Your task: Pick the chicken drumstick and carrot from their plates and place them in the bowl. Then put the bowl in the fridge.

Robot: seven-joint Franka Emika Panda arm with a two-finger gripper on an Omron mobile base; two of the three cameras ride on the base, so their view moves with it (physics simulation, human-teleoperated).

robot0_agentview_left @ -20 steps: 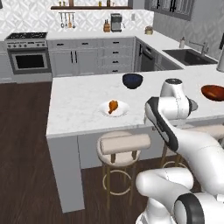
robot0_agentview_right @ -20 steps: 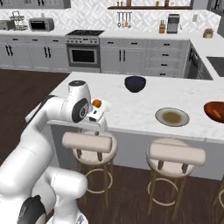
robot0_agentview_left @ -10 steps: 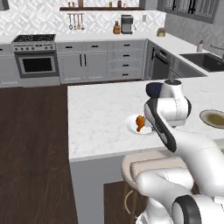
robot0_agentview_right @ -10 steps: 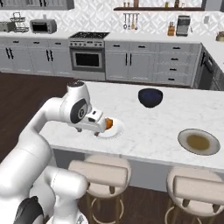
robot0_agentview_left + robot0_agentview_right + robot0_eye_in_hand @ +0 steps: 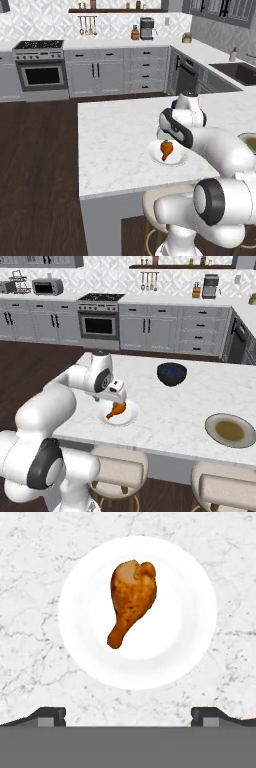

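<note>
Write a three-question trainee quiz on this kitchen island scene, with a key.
1. True or false: the chicken drumstick lies on the white plate.
2. Multiple choice: the gripper is A) shut on the drumstick, B) open above the plate, C) inside the dark blue bowl.
3. Fill in: in the right base view, the beige plate with the brown centre holds ____.

Key: 1 true. 2 B; the fingers stand wide apart with the drumstick not yet between them. 3 nothing; no carrot lies on it.
</note>
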